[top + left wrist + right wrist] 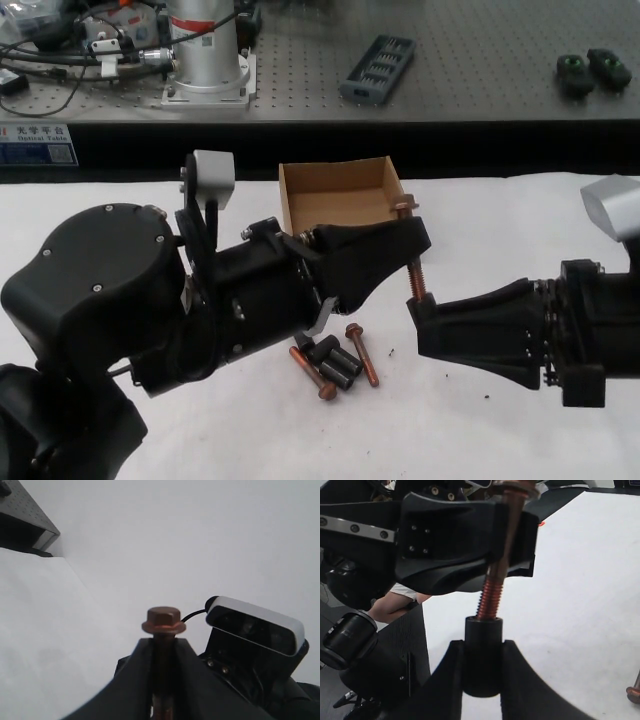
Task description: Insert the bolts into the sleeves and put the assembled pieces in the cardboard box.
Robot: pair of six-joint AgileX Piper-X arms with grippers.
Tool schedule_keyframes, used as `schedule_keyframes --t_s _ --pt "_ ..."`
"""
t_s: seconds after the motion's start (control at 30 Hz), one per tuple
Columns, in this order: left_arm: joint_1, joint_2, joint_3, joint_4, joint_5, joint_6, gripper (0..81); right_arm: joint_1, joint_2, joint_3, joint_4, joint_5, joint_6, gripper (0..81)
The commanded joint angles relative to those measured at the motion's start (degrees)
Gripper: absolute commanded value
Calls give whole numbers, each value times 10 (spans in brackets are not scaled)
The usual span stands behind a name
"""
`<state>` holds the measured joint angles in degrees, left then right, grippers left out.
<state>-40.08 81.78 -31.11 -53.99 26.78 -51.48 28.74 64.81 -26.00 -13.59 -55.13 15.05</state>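
**High view:** High above the white-covered tabletop (500, 225), the left pincer (412, 238) is clamped on a copper-coloured bolt with a flanged hex head (411, 262). It holds the bolt upright, head up, in front of the right front corner of the open brown cardboard box (335, 180). The right pincer (420, 303) meets the bolt's lower end from the right. Two loose copper bolts (312, 372) and some short black sleeves (337, 362) lie together on the tabletop, under the left arm.

**Left wrist view:** The bolt's head stands just above the two black fingers, which press on the shank from both sides.

**Right wrist view:** The right pincer's fingers are closed around a black cylindrical sleeve (483, 655), which stands upright. The bolt's threaded tip sits in the sleeve's top opening, and most of the thread is still outside.
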Motion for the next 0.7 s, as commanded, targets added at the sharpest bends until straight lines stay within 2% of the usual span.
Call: schedule_keyframes --t_s 0.0,0.17,0.67 --pt "-2 0 -1 -14 -18 -27 6 -1 -7 0 -10 13 8 43" --pt "-2 0 -1 -19 -68 -39 6 -1 -7 0 -10 30 8 43" --pt "-8 0 -1 -23 -66 -39 6 -1 -7 0 -43 44 36 43"
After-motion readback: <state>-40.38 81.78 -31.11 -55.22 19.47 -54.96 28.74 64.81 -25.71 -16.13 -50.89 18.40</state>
